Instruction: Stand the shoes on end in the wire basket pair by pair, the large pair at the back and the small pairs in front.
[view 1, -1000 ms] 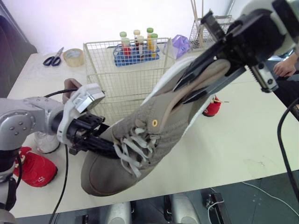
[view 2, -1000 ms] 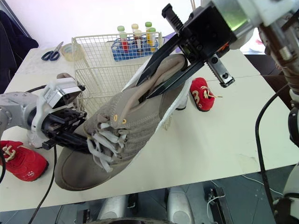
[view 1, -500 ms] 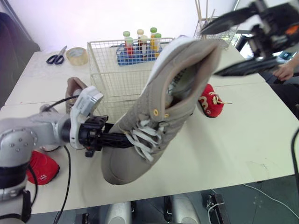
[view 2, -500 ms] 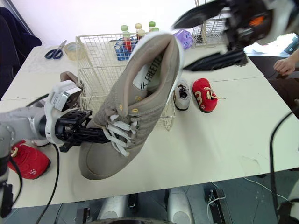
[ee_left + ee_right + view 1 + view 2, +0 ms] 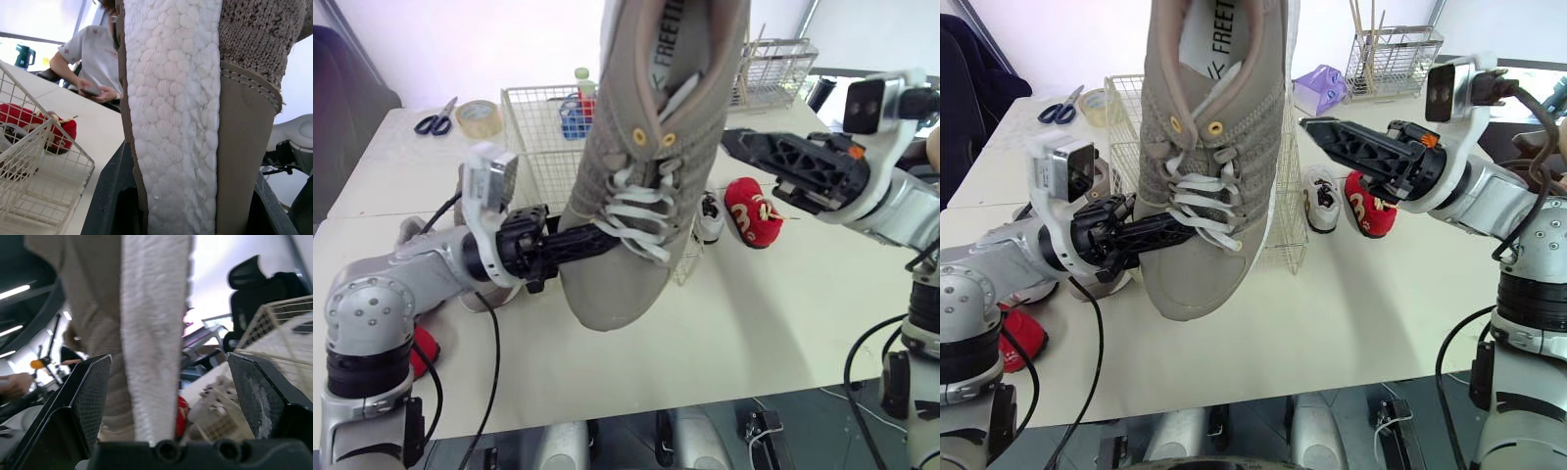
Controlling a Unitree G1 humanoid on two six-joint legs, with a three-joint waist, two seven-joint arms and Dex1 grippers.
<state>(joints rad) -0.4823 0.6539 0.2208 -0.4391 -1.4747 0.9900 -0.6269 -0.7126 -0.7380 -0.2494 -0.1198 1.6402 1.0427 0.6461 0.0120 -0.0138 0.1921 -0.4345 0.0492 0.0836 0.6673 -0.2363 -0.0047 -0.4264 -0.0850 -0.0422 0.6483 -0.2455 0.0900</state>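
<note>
Taupe shoe (image 5: 641,127) swung upright, toe down

Lg taupe lace-up shoe (image 5: 636,196) upright off the surface, toe down, laces twd camera, in front of empty wire basket (image 5: 538,137); sm red shoe (image 5: 752,211) & sm white shoe (image 5: 709,215) side by side just R of it; 2nd red shoe (image 5: 1026,343) far L.

Large grey shoe (image 5: 641,147) toe-down in left gripper (image 5: 603,240)
</note>
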